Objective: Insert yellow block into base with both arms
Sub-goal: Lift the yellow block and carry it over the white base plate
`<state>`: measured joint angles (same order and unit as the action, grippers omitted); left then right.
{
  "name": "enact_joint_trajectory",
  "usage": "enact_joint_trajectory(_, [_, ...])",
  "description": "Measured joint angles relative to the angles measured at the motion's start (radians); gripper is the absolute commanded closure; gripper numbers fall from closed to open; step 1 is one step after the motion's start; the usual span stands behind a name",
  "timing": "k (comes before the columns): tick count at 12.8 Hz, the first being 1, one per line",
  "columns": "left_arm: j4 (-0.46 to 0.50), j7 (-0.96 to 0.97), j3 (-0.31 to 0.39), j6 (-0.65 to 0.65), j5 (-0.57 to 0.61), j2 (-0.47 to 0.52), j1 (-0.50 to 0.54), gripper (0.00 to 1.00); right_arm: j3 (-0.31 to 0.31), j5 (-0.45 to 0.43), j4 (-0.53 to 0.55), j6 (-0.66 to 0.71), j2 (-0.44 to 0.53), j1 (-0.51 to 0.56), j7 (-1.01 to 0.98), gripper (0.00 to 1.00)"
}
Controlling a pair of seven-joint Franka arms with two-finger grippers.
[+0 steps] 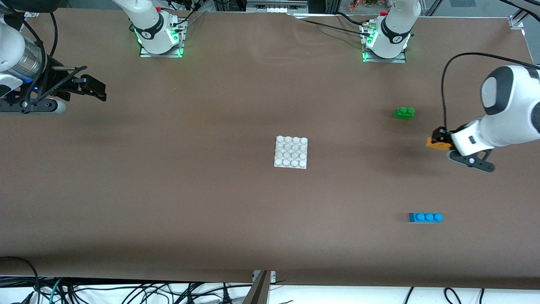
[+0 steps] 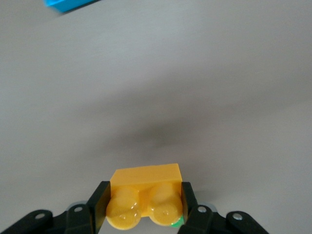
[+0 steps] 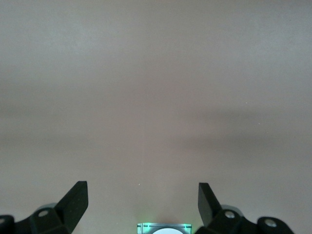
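The yellow block (image 1: 435,144) hangs above the table at the left arm's end, clamped between the black fingers of my left gripper (image 1: 438,139). In the left wrist view the yellow block (image 2: 145,195) shows its two round studs, and my left gripper (image 2: 144,202) is shut on its two short sides. The base (image 1: 291,152), a white square plate with a grid of studs, lies flat at the middle of the table. My right gripper (image 1: 95,86) waits open over the right arm's end of the table; my right gripper (image 3: 143,200) has only bare table between its fingers.
A green two-stud brick (image 1: 405,112) lies between the left arm's base and the held block. A longer blue brick (image 1: 425,217) lies nearer the front camera; its corner shows as the blue brick (image 2: 68,4) in the left wrist view. Brown table stretches around the base.
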<state>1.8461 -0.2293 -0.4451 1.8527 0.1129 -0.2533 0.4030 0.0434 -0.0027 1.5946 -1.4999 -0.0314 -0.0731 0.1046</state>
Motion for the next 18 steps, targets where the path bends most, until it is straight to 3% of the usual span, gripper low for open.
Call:
enact_joint_trajectory(3, [-0.021,0.227,-0.184,-0.03,0.0,-0.001,-0.006,0.77,0.0,0.0,0.0,0.0,0.0,0.0,0.0,0.0])
enact_joint_trajectory(6, [-0.021,0.414,-0.283,-0.027,-0.021,-0.008,-0.017,0.77,0.0,0.0,0.0,0.0,0.0,0.0,0.0,0.0])
enact_joint_trajectory(10, [-0.022,0.578,-0.297,0.04,-0.048,-0.042,-0.101,0.77,0.0,0.0,0.0,0.0,0.0,0.0,0.0,0.0])
enact_joint_trajectory(14, [-0.023,0.804,-0.3,0.178,-0.048,-0.103,-0.263,0.77,0.0,0.0,0.001,0.0,0.0,0.0,0.0,0.0])
enact_joint_trajectory(18, [-0.021,0.852,-0.286,0.363,-0.03,-0.213,-0.38,0.77,0.0,0.0,0.001,0.0,0.0,0.0,0.0,0.0])
